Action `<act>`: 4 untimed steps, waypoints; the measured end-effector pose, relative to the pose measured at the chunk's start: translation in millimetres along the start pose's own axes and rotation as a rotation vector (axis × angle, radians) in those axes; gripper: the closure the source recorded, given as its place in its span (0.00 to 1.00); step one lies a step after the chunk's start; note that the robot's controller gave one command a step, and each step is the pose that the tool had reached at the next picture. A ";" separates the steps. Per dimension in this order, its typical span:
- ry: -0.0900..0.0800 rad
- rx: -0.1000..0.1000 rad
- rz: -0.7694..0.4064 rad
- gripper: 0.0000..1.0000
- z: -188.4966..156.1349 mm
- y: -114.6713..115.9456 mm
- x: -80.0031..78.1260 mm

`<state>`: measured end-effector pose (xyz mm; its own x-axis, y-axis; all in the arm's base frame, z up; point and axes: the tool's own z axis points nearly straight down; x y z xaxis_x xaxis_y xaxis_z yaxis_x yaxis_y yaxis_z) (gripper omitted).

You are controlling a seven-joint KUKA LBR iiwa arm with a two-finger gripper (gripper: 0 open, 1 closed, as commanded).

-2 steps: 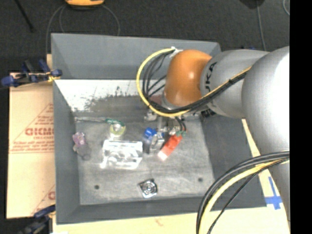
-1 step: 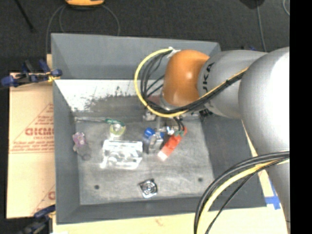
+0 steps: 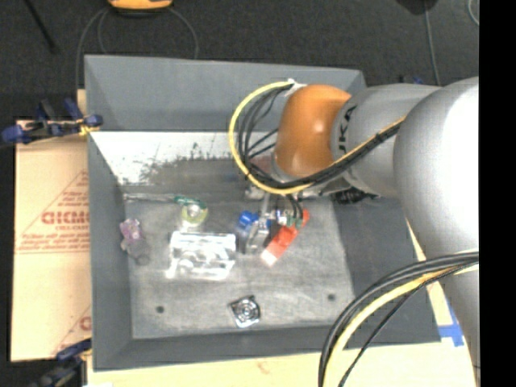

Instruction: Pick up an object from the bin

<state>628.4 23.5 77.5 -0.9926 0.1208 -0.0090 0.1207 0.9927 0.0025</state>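
Note:
My gripper (image 3: pixel 268 219) reaches down below the arm's wrist into the middle of the bin. Right under it and slightly to the right lies a red-orange block with a white end (image 3: pixel 277 244). A small blue thing (image 3: pixel 246 219) sits against the gripper's left side. I cannot make out whether either one is touched. A clear plastic packet with white contents (image 3: pixel 200 255) lies flat just left of the gripper.
A pale yellow-green round piece (image 3: pixel 193 213) lies behind the packet, with a thin rod (image 3: pixel 153 197) further back. A purple piece (image 3: pixel 131 233) is at the left wall. A small shiny metal part (image 3: pixel 244 310) lies near the front. The arm covers the bin's right side.

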 end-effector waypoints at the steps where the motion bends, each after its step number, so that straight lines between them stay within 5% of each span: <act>1: 0.002 -0.003 0.160 0.00 0.4 -6.0 -3.9; 2: 0.004 -0.001 0.324 0.00 0.5 -4.5 -8.4; 3: 0.004 -0.003 0.322 1.00 -3.2 -3.3 -9.8; 4: -0.015 -0.003 0.324 0.00 -0.9 -5.8 -12.2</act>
<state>639.8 16.2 78.5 -0.9024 0.4303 -0.0224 0.4302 0.9027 0.0104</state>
